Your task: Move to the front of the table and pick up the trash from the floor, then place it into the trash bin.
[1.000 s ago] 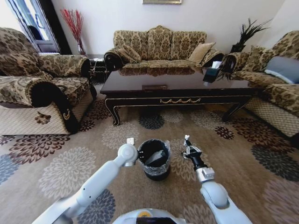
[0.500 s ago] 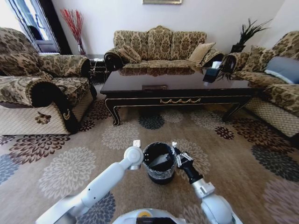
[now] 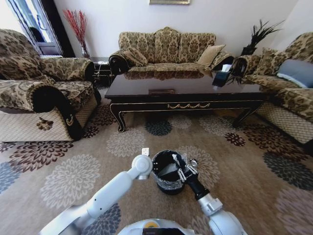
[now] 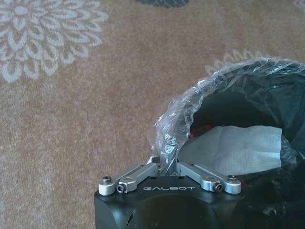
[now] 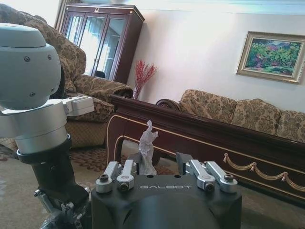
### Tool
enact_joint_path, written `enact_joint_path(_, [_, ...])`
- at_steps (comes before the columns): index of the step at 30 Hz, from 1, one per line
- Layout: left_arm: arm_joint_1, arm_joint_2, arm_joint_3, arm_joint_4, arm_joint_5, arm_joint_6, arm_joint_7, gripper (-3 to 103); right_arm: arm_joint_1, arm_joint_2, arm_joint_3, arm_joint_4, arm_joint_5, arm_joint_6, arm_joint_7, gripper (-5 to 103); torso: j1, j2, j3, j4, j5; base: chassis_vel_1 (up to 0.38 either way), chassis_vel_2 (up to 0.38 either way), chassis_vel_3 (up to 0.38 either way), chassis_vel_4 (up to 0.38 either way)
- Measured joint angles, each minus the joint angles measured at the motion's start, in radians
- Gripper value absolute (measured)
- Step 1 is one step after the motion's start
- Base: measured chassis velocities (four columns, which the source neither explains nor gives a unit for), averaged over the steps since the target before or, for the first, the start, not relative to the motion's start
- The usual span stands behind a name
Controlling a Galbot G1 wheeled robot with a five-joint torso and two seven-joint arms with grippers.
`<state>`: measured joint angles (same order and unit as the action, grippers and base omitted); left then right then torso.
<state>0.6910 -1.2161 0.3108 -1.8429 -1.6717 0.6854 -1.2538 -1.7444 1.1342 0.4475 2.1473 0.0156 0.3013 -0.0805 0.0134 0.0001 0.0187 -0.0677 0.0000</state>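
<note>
A crumpled white scrap of trash (image 5: 147, 145) stands between the fingers of the right gripper (image 3: 184, 172), which are opening. Over the last second this gripper has swung in from well off to the bin's right side, first to its rim and now to a spot over the open mouth of the trash bin (image 3: 167, 185). My reading is that the carry is finished and the release is the step at hand; the scrap has not dropped yet.

Inside the bin a flat white paper-like piece (image 4: 232, 148) already lies on the black lining, with a bit of red (image 4: 202, 130) beside it that could be a bottle cap, though I cannot tell for certain. The left gripper (image 4: 167, 170) has its fingers closed on the crinkled clear bag at the near rim, and it has kept that hold while the bin itself has drifted a little across the floor (image 3: 63, 181) toward the robot's right.

Beyond the bin, the dark glossy surface of the table (image 3: 186, 90) stretches across the room, well apart from the work.
</note>
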Motion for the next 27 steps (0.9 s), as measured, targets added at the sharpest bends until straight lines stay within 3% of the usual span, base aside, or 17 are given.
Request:
enact_joint_path(2, [0.003,0.001,-0.003,-0.002,0.001,0.000,0.000,0,0.001,0.003,-0.005,-0.004,0.000,-0.001,0.000,50,0.000,0.000,0.000,0.0000,0.0000,0.000,0.000,0.000,0.000])
enact_joint_path(5, [0.003,0.001,-0.005,-0.003,0.001,0.000,0.000,0,0.001,0.009,-0.011,-0.009,-0.002,-0.003,0.001,55,0.000,0.000,0.000,0.0000,0.0000,0.000,0.000,0.000,0.000])
enact_joint_path(8, [0.002,0.000,-0.008,-0.008,0.001,0.000,0.000,0,0.001,0.017,-0.019,-0.028,-0.015,-0.003,0.001,71,0.000,0.000,0.000,-0.0001,-0.0001,0.000,0.000,0.000,0.000])
enact_joint_path(10, [0.002,0.000,-0.010,-0.010,0.000,0.000,0.000,0,0.002,0.019,-0.019,-0.035,-0.017,-0.003,0.001,71,0.000,0.000,0.000,-0.0001,0.0000,0.000,0.000,0.000,0.000])
enact_joint_path(12, [0.002,0.002,-0.022,-0.014,-0.003,0.000,0.000,0,0.006,0.021,-0.019,-0.061,-0.019,-0.001,0.004,88,0.000,0.000,0.000,-0.0001,0.0000,0.000,0.000,0.000,0.000])
enact_joint_path(14, [0.002,0.004,-0.028,-0.014,-0.005,0.000,0.000,0,0.008,0.021,-0.019,-0.073,-0.019,0.000,0.005,88,0.000,0.000,0.000,-0.0001,0.0000,0.000,0.000,0.000,0.000])
enact_joint_path(16, [0.002,0.012,-0.048,-0.019,-0.012,0.000,0.000,0,0.015,0.022,-0.015,-0.101,-0.018,0.003,0.009,97,0.000,0.000,0.000,-0.0001,0.0000,0.000,0.000,0.000,0.000])
enact_joint_path(27, [0.022,0.039,-0.110,-0.033,-0.029,0.003,0.002,0,0.036,0.017,-0.010,-0.138,0.006,0.004,0.022,100,0.000,0.000,0.000,-0.0001,-0.0001,0.000,0.000,0.000,0.000])
